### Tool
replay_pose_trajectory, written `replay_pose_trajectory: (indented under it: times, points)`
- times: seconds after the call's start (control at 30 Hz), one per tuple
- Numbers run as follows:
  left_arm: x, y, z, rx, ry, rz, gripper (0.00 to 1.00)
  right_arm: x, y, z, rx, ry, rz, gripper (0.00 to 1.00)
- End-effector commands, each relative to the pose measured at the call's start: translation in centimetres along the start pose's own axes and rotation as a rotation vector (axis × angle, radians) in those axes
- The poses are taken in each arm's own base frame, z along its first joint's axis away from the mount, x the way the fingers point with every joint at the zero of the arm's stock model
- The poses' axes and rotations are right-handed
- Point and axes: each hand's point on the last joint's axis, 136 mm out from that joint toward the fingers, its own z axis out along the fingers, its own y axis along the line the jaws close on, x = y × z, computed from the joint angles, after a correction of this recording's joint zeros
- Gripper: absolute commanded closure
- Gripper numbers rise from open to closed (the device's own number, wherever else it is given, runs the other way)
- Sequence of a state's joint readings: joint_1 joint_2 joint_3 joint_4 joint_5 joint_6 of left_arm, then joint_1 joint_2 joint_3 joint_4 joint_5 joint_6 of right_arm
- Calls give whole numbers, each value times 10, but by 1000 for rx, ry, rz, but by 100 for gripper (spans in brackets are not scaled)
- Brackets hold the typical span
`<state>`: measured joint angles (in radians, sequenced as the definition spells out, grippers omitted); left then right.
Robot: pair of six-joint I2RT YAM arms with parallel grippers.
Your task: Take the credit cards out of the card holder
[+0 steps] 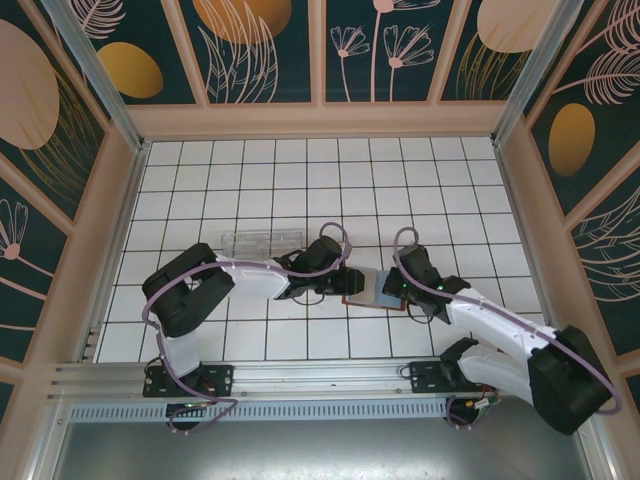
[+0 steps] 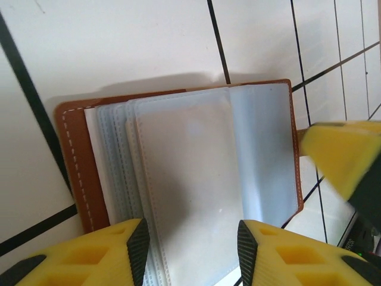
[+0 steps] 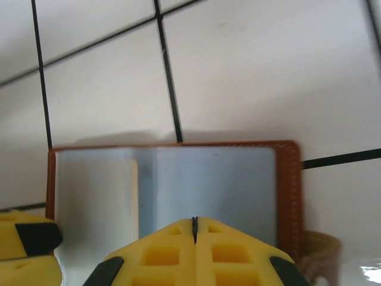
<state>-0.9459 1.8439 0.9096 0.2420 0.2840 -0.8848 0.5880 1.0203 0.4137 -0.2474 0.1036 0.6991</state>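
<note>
We find the card holder [image 2: 190,167] lying open on the tiles [image 2: 119,47] at three o'clock of our spread left gripper [image 2: 189,244], long axis nine-to-three, our right gripper [image 3: 194,232] pressed together over its three-o'clock page.

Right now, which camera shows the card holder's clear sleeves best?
The left wrist view: the card holder lies open close up, its clear sleeves fanned out near the open left gripper. The right wrist view shows flat panels behind the shut right gripper. The top view shows it small between both grippers.
</note>
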Motion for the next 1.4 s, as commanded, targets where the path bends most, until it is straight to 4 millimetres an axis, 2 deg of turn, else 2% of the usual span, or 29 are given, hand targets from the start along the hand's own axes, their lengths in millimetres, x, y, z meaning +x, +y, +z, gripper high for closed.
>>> replay_pose_trajectory:
  times: [0.0, 0.07, 0.33, 0.73, 1.07, 1.1, 1.23, 1.37]
  points:
    - [0, 4, -10, -49, -15, 12, 53, 20, -28, 2, 53, 48, 64, 100]
    - [-2, 3, -12, -58, -22, 15, 53, 20, -40, 5, 89, 53, 108, 100]
    - [7, 12, 1, -74, 30, 5, 53, 36, -49, 17, 146, 134, 117, 100]
    - [12, 4, 8, -32, 72, 2, 53, 42, -47, 21, 130, 159, 105, 100]
    - [-6, 3, -16, -113, -12, 45, 53, 41, -46, 21, 125, 155, 102, 100]
    - [-14, -8, -17, -88, -26, 55, 54, 41, -46, 21, 124, 154, 102, 100]
    - [-12, -12, -10, -61, -3, 59, 58, 41, -46, 20, 123, 153, 101, 100]
    - [-9, -12, -5, -46, 14, 53, 58, 41, -46, 20, 121, 151, 104, 100]
